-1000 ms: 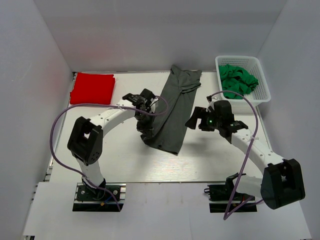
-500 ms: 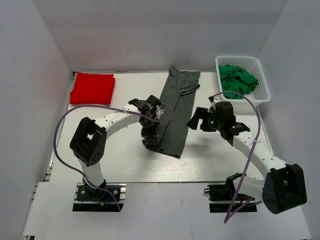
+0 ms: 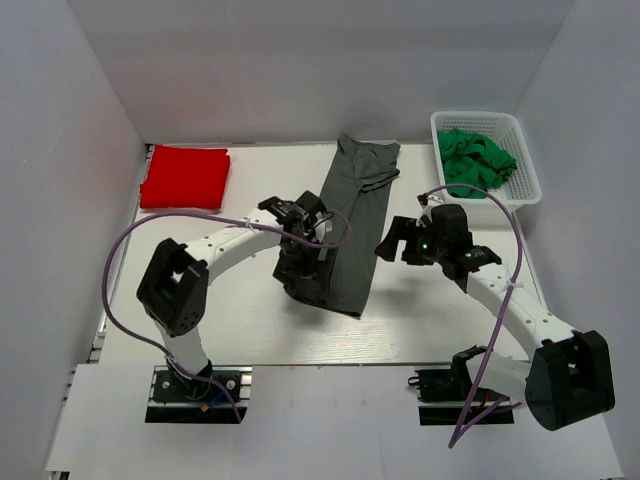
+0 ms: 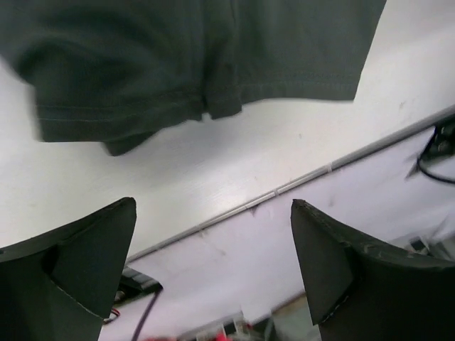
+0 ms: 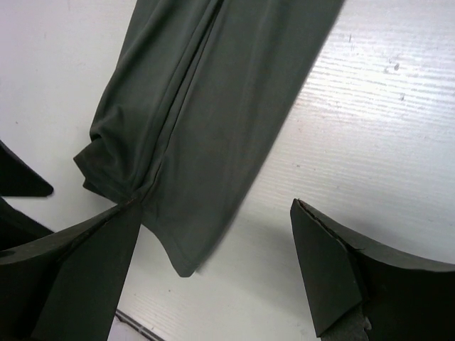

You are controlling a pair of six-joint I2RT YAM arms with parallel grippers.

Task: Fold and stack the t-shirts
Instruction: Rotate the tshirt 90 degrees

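Note:
The dark grey t-shirt lies as a long narrow strip down the middle of the table, its near end bunched. My left gripper hovers over that near end, open and empty. In the left wrist view the grey t-shirt's hem lies beyond the gripper, with only bare table between the fingers. My right gripper stands open just right of the strip. The right wrist view shows the shirt's edge ahead of the right gripper. The red t-shirt lies folded at the back left.
A white basket with green cloth stands at the back right. White walls close the table on three sides. The table's near edge and a cable show in the left wrist view.
My left gripper has opened and let go of the grey t-shirt's near end, after carrying it slightly right. The right arm has barely moved.

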